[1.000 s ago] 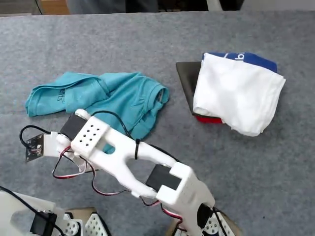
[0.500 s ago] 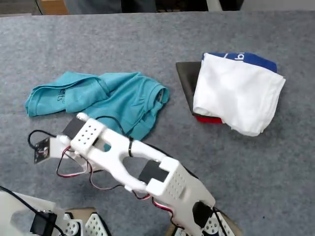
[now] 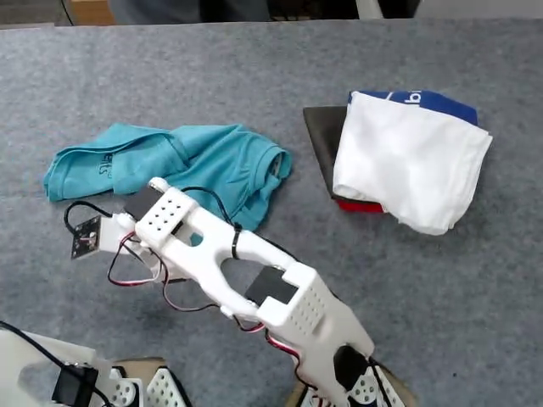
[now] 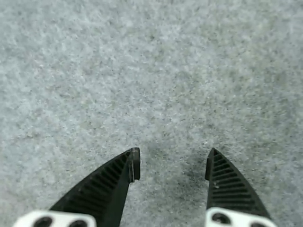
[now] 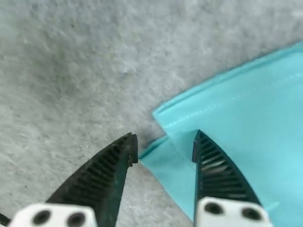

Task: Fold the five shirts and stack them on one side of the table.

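Note:
A crumpled teal shirt (image 3: 195,165) lies on the grey table cloth at the left of centre. The right arm (image 3: 221,263) stretches from the near edge to the shirt's near hem. My right gripper (image 5: 163,142) is open, its jaws low over the cloth on either side of a folded corner of the teal shirt (image 5: 236,118). At the right sits a stack of folded shirts: a white one (image 3: 407,161) on top, with blue (image 3: 424,100), red (image 3: 356,205) and dark (image 3: 322,140) ones under it. My left gripper (image 4: 173,158) is open above bare grey cloth.
The left arm's base (image 3: 59,373) sits at the near left corner. Loose red and black cables (image 3: 136,275) hang by the right arm's wrist. Grey cloth (image 3: 254,68) covers the whole table, with open room along the far side.
The right arm has swung away from the near left and toward the teal shirt's near hem. The shirts have not moved.

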`<act>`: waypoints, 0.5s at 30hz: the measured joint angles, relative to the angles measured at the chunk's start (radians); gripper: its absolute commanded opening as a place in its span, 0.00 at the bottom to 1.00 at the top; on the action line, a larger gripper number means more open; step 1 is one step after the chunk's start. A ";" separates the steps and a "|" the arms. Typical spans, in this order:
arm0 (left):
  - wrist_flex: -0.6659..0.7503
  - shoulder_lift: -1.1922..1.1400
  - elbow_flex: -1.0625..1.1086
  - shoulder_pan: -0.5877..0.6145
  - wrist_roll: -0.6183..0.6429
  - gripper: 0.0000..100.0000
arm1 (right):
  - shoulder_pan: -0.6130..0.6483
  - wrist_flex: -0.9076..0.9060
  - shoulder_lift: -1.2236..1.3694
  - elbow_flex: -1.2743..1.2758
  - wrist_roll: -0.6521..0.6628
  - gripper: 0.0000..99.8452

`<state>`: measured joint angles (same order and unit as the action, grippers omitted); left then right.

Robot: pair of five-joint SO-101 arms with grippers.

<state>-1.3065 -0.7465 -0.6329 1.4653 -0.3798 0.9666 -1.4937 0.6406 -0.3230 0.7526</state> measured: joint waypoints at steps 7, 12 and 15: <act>0.000 0.000 0.000 0.000 0.000 0.24 | 0.035 0.011 0.000 0.000 0.000 0.20; 0.000 0.000 0.000 0.000 0.000 0.24 | 0.035 0.021 0.000 0.000 0.000 0.20; 0.000 0.000 0.000 0.000 0.000 0.24 | 0.035 0.014 0.000 -0.006 0.000 0.20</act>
<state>-1.3065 -0.7465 -0.6329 1.4653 -0.3798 1.0019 -1.4799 0.6406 -0.3291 0.7526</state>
